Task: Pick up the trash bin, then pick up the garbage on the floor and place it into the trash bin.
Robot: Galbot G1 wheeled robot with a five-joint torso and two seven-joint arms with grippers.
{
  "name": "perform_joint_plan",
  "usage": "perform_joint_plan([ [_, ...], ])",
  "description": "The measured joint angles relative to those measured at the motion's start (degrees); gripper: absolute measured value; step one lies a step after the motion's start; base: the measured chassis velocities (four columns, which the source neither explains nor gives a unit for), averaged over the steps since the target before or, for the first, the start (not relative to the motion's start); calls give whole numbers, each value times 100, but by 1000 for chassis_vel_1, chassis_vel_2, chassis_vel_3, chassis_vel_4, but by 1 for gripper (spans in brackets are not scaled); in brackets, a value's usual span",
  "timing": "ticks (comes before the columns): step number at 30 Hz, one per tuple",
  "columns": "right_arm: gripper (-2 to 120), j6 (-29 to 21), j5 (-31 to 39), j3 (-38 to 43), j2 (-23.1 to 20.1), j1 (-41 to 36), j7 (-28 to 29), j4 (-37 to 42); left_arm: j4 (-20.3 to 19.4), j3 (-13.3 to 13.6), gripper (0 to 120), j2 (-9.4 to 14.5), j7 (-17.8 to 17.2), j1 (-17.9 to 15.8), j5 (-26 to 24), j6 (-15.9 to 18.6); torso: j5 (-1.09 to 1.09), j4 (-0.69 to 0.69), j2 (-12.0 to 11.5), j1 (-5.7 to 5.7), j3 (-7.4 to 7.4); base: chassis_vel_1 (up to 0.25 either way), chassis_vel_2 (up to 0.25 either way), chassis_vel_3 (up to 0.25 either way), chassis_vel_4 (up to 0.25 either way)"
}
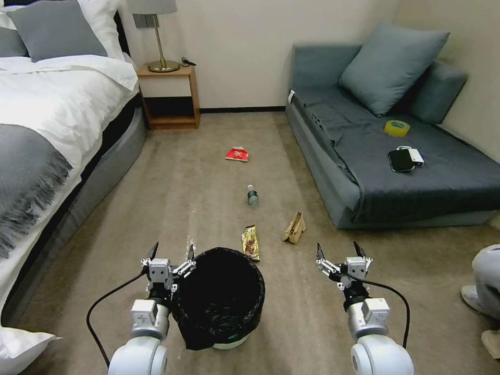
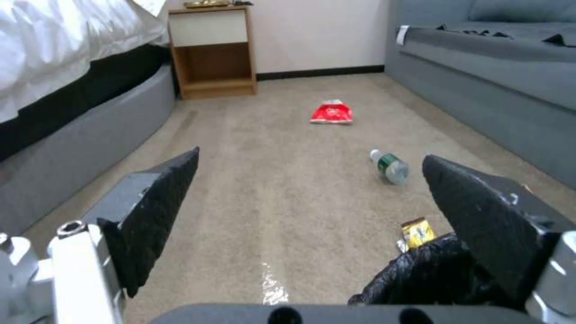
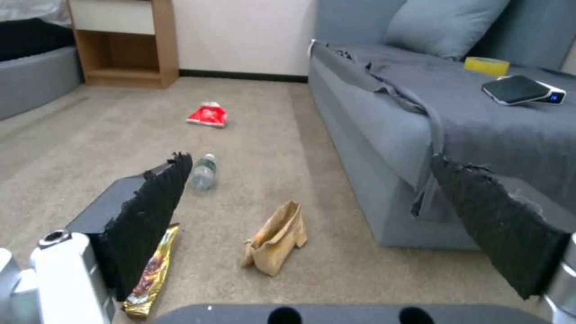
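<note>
The bin (image 1: 221, 297) stood on the carpet (image 1: 172, 198) at the near centre, its black liner draped over the rim. The left claw (image 1: 171, 252) hung wide open just left of that rim, its right finger (image 2: 480, 211) seeming to touch the liner, though contact could not be judged for certain; it held nothing. The right claw (image 1: 338, 251) was open and empty too, well to the right of the bin and above bare carpet. Beyond the bin lay the litter: the gold wrapper (image 1: 250, 242) just past the rim, the paper bag (image 1: 295, 228) to its right, the bottle (image 1: 252, 195) farther off, and the red packet (image 1: 237, 154) farthest. The left wrist view caught a corner of the liner (image 2: 420, 274) and the wrapper peeking above it, with the bottle and packet ahead. The right wrist view showed the bag and part of the wrapper close by. On the sofa (image 1: 333, 172) at right lay a tape roll (image 1: 397, 127) and a phone (image 1: 401, 160).
</note>
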Motion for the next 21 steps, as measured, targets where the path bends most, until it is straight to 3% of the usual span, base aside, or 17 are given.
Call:
perform_joint_plan([
  [21, 100, 0, 0, 0, 0, 0, 0, 0, 0, 0, 100, 0, 0, 0, 0, 0, 0, 0, 0, 0, 0, 0, 0, 0, 0],
])
